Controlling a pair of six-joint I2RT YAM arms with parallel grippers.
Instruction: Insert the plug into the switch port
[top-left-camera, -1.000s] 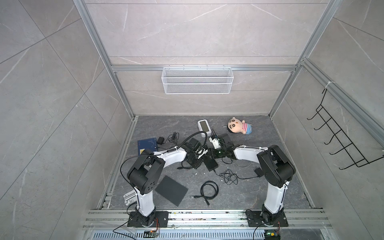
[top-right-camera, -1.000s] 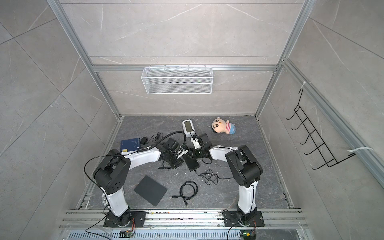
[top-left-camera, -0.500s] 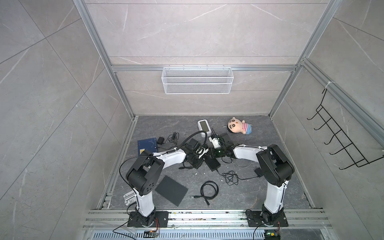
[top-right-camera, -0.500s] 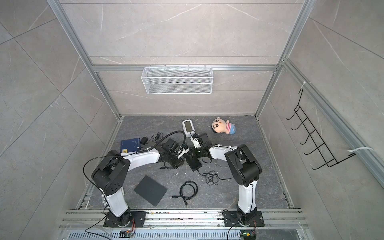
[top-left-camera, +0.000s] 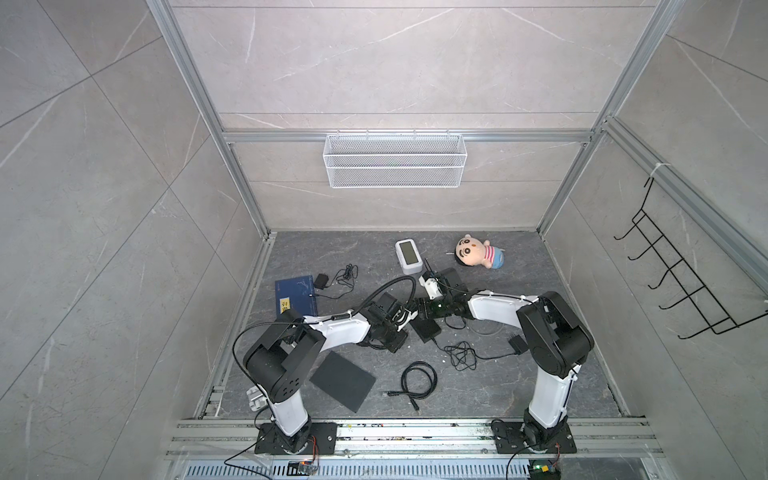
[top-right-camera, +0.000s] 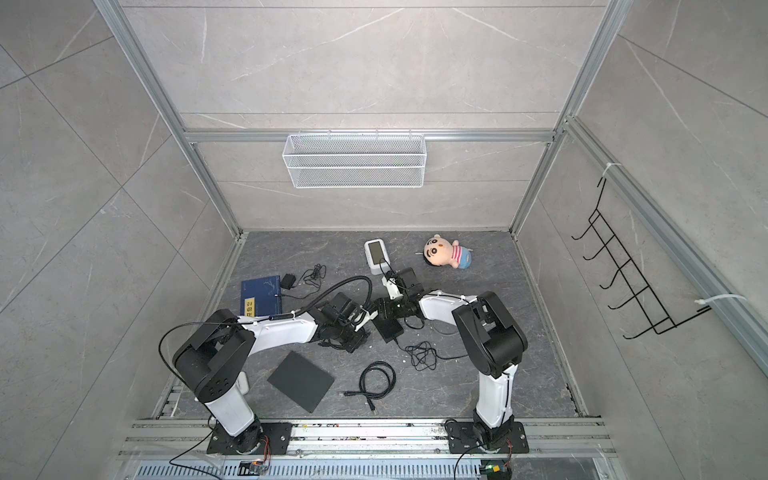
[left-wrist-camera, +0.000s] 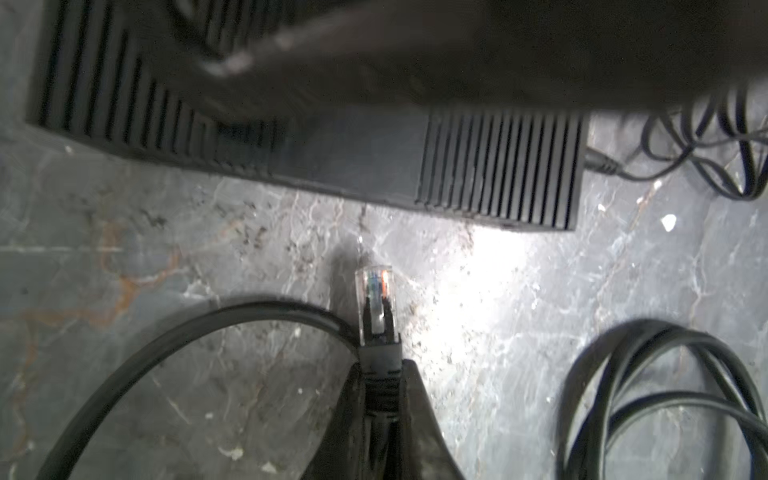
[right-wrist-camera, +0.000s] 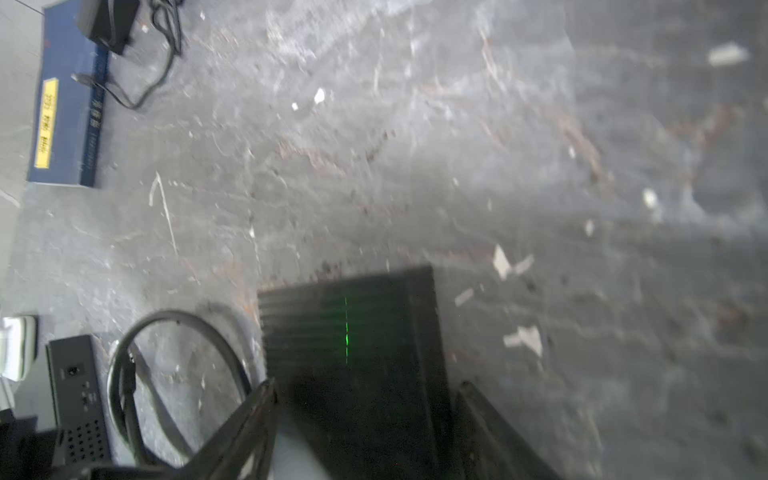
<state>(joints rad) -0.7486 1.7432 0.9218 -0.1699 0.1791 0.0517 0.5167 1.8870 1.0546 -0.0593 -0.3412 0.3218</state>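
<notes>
The switch (top-left-camera: 427, 330) (top-right-camera: 390, 328) is a black ribbed box lying flat mid-floor. In the left wrist view its vented side (left-wrist-camera: 494, 166) faces the plug, and no port shows. The clear-tipped plug (left-wrist-camera: 376, 303) juts from my left gripper (left-wrist-camera: 381, 365) (top-left-camera: 405, 321), which is shut on its black boot, a short gap from the switch. My right gripper (right-wrist-camera: 365, 390) (top-left-camera: 424, 309) is open and straddles one end of the switch (right-wrist-camera: 353, 324), where a green light glows. Small gaps show beside both fingers (right-wrist-camera: 257, 415).
A coiled black cable (top-left-camera: 417, 380), a black pad (top-left-camera: 343, 380), a tangled cord (top-left-camera: 461, 355) with adapter (top-left-camera: 517, 345), a blue book (top-left-camera: 296, 296), a white device (top-left-camera: 407, 254) and a plush doll (top-left-camera: 478, 252) dot the floor.
The right gripper has edged slightly left over the switch. The left gripper has drawn the plug back toward the front.
</notes>
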